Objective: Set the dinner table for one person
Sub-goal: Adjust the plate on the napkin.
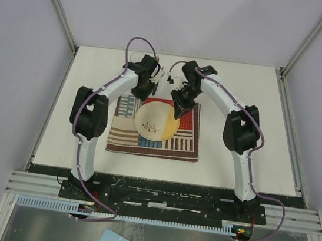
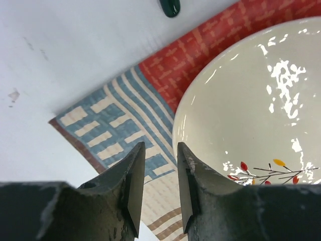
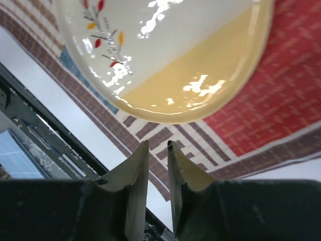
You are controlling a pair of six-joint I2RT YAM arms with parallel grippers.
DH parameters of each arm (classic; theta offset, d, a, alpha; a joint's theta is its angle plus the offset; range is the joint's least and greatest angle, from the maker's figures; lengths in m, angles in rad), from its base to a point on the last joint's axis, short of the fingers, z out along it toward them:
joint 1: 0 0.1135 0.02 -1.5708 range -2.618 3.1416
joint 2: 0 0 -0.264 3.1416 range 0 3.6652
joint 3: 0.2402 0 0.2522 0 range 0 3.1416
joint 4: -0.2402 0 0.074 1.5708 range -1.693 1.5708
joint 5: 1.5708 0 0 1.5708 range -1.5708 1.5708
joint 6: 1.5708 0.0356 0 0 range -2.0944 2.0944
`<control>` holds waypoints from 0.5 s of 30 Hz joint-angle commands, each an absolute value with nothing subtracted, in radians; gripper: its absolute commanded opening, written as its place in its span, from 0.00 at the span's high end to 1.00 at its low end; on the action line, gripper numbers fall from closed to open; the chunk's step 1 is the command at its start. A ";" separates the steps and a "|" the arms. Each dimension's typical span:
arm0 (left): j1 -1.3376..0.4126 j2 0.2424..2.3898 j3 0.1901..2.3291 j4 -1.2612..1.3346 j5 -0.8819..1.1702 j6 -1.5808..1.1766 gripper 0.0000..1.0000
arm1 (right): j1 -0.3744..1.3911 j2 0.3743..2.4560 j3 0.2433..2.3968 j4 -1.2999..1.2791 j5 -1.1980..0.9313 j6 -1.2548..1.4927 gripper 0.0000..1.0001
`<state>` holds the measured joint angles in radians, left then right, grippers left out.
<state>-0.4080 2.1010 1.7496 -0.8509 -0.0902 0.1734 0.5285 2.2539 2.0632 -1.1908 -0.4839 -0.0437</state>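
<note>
you're looking at the dinner table (image 1: pixel 269 111) filling the middle of the top view, lying flat. its long side seems to be running left to right, parallel to the rail where both arm bases are sitting. a red, blue and beige striped placemat (image 1: pixel 154 137) is lying at the table's centre, its long axis following the table's. a cream plate (image 1: pixel 156 121) with a yellow half and a painted twig of red and orange leaves is resting on the mat's far middle.

the left gripper (image 2: pixel 159 150) is hanging over the mat's blue-striped corner just beside the plate rim, its fingers standing moderately apart and holding nothing. the right gripper (image 3: pixel 158 148) is hovering by the plate's yellow edge, its fingers showing a narrow gap and also holding nothing.

both arms are arching inward over the far half of the table. something pale (image 1: pixel 166 78) is sitting between the wrists (too hidden to name).
</note>
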 commanded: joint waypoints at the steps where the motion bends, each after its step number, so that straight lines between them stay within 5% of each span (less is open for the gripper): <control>1: -0.406 2.001 1.745 -0.788 -0.136 0.188 0.61 | 0.464 2.249 2.074 -1.141 -0.447 -0.064 0.71; 15: -0.396 1.906 1.482 -0.743 -0.108 0.092 0.64 | 0.445 2.431 2.257 -1.175 -0.441 -0.096 0.71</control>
